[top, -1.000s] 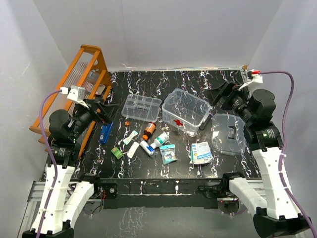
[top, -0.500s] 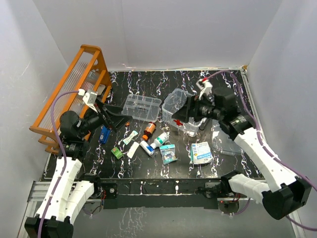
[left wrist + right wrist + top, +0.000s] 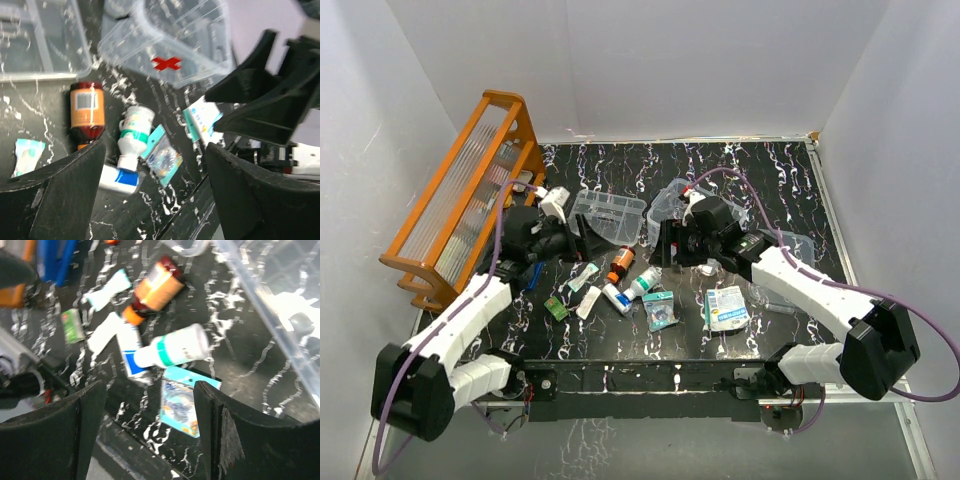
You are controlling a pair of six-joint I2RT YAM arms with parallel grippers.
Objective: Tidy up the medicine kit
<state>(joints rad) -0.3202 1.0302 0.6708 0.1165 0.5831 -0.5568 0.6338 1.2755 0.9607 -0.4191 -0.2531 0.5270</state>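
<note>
- Two arms reach in from left and right over the black marbled table [image 3: 620, 160], meeting near its middle.
- One orange rack [image 3: 460, 190] stands along the table's left edge.
- The kit box [image 3: 170, 45], clear with a red cross on its side, sits uncovered at centre-right of the table, partly behind the right arm. Its lid [image 3: 798, 252] lies flat just to the box's right, partly under that arm.
- A divided tray [image 3: 610, 215] lies just left of the box.
- Left gripper [image 3: 155, 145]: fingers spread wide and gripping nothing, poised above a brown bottle [image 3: 87, 107] and a white bottle [image 3: 134, 130].
- Right gripper [image 3: 148, 385]: fingers spread, holding nothing, over the same white bottle and a small packet [image 3: 180, 400] beside it.
</note>
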